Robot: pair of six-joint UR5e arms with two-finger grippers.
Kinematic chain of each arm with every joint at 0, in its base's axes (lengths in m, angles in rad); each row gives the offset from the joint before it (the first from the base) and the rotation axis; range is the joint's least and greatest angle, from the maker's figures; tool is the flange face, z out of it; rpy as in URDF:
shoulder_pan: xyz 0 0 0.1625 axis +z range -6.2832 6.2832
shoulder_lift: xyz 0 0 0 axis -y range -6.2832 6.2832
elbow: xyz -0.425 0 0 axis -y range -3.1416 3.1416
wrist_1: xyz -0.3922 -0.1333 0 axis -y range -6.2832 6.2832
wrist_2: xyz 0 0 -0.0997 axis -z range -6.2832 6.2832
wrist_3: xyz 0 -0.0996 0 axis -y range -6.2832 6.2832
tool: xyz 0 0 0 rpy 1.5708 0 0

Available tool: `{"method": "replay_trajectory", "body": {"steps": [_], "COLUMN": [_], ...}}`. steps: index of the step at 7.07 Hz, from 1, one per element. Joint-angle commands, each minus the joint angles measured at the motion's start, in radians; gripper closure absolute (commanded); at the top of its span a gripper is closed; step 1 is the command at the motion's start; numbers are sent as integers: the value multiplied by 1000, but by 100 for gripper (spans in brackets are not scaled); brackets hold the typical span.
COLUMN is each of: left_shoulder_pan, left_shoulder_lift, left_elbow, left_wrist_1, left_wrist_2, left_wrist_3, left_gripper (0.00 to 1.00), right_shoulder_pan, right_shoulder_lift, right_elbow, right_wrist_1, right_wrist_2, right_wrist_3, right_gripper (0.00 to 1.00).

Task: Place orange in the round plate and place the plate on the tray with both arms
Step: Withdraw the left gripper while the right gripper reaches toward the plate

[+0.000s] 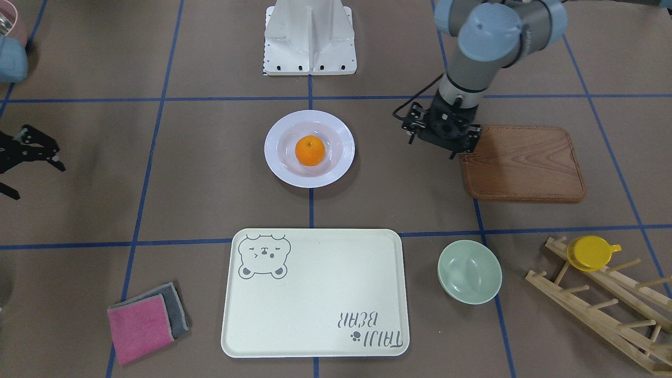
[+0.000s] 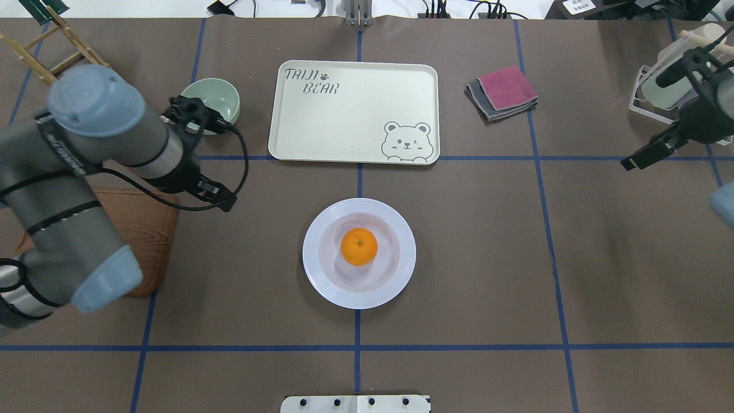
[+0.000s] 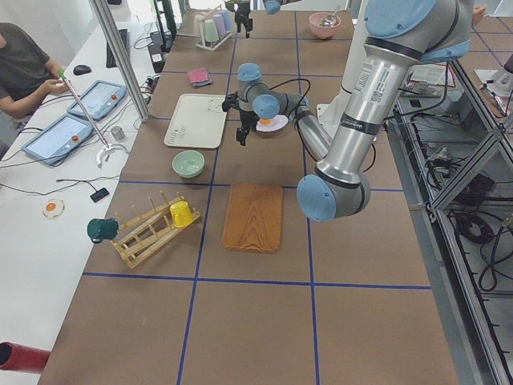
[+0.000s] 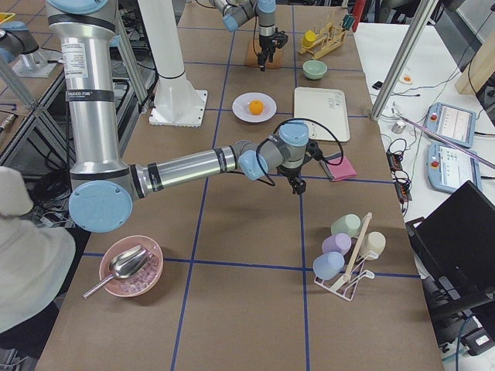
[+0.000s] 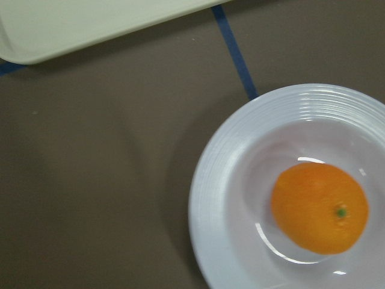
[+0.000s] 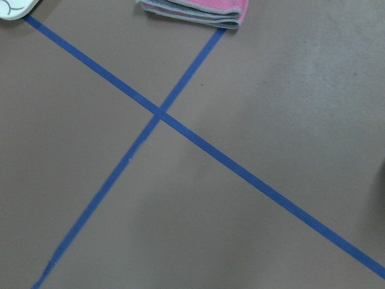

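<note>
The orange point(image 1: 310, 150) point(image 2: 359, 246) lies in the middle of the white round plate point(image 1: 278, 160) point(image 2: 321, 269), which stands on the table at its centre. The left wrist view shows the orange point(image 5: 319, 208) in the plate point(image 5: 222, 198) below and to the right. The tray point(image 1: 315, 294) point(image 2: 350, 109) lies bare on the far side of the plate from the robot. My left gripper point(image 1: 431, 148) hangs open and holds nothing, beside the plate at the wooden board's edge. My right gripper point(image 1: 37, 181) is open and holds nothing, far out on the other side.
A brown wooden board point(image 1: 525, 163) lies under my left arm. A pale green bowl point(image 1: 469, 271) sits by the tray, and a wooden rack point(image 1: 604, 299) with a yellow cup point(image 1: 590, 252) stands beyond it. Folded pink and grey cloths point(image 1: 147, 320) lie on the tray's other side. A seated person point(image 3: 20, 64) is off the table.
</note>
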Motion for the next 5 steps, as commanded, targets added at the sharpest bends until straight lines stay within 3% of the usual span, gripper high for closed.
{"method": "replay_trajectory", "body": {"steps": [1,3,5], "left_shoulder_pan": [-128,-242,-316], "left_shoulder_lift": [167,175,174], "left_elbow": [10,107,200], "left_wrist_1": [-118,-117,-131], "left_wrist_2": [-50,-139,-155], "left_wrist_3": [186,351,533], "left_gripper": [1,1,1], "right_shoulder_pan": [-207,-411,-515], "right_shoulder_lift": [29,87,186], "right_elbow": [40,43,43], "right_wrist_1": [157,219,225], "right_wrist_2": [-157,-358,-409], "right_wrist_3": [341,593,845], "right_gripper": [0,0,0]}}
